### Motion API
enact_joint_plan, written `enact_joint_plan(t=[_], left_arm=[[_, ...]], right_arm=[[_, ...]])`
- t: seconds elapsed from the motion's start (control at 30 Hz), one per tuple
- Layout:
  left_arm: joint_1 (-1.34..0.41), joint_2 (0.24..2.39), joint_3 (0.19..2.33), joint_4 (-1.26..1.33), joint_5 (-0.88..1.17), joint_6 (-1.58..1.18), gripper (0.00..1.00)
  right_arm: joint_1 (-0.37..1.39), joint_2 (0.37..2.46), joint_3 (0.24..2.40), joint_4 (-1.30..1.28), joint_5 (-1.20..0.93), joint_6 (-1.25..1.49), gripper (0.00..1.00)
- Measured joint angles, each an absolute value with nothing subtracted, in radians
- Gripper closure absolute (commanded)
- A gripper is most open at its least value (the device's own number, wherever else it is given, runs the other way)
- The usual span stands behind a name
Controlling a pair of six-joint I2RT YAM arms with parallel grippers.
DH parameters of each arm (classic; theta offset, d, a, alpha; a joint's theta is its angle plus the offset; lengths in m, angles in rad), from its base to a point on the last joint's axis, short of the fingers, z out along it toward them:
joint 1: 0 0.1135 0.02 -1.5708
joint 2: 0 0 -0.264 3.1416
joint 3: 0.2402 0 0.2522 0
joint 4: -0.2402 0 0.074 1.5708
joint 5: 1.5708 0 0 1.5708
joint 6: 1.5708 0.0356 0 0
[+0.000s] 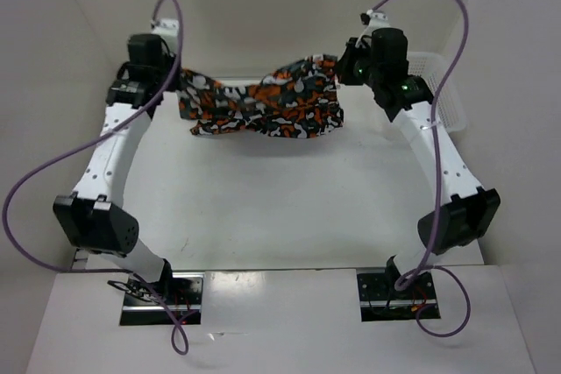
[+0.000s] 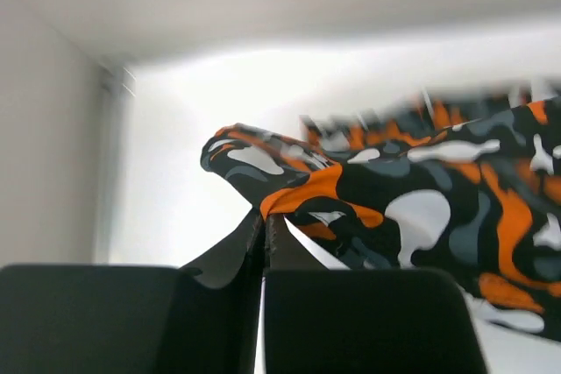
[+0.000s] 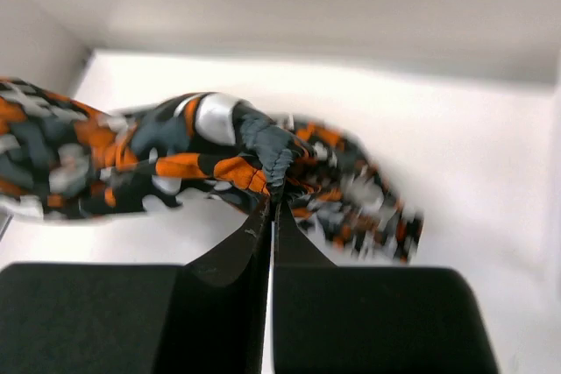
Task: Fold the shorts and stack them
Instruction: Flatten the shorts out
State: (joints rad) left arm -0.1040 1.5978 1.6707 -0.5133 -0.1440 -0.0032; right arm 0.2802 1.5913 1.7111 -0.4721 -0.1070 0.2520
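Both my pincers are clamped on the shorts: left gripper has its jaws pressed together on a bunched orange fold at one end, right gripper is pinched the same way on a gathered edge at the other

Shorts are strung between the two, over the far half of the table, basket just beyond my right arm

Long axis runs left-right across the table, roughly level, right end slightly higher. Middle sags and the lower edge droops toward me; can't tell if it touches the table

Handling, my read: light, limp cloth, no stiffness, so it only keeps shape under tension and will crumple if I slacken. Not fragile, but thin folds could slip from a narrow pinch. Best hold is a corner or hem with several layers gathered, as I have now
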Motion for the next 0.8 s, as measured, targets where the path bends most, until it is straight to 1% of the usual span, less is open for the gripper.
enact_joint_plan(t=[0.1, 0.27, 0.37, 0.53, 0.6, 0.73, 0.8], left_arm=[[-0.084, 1.539, 1.849, -0.537, -0.178, -0.003, 1.0], [-0.079, 1.486, 2.105, -0.6, -0.237, -0.003, 1.0], [-0.077, 1.476, 2.251, -0.648, -0.277, -0.003, 1.0], [-0.077, 1.479, 2.512, -0.698, -0.319, -0.004, 1.0], [-0.079, 1.485, 2.585, -0.696, -0.314, -0.006, 1.0], [-0.084, 1.516, 2.637, -0.696, -0.268, -0.007, 1.0], [-0.083, 1.577, 2.66, -0.698, -0.254, -0.006, 1.0]], right_arm=[[0.35, 1.518, 1.794, -0.474, -0.001, 0.186, 1.0], [0.614, 1.377, 1.863, -0.465, 0.176, 0.064, 1.0], [0.717, 1.297, 1.867, -0.464, 0.245, 0.024, 1.0], [0.733, 1.177, 1.855, -0.429, 0.279, 0.044, 1.0], [0.736, 1.14, 1.838, -0.393, 0.273, 0.061, 1.0], [0.742, 1.11, 1.78, -0.337, 0.283, 0.093, 1.0], [0.71, 1.123, 1.748, -0.324, 0.297, 0.109, 1.0]])
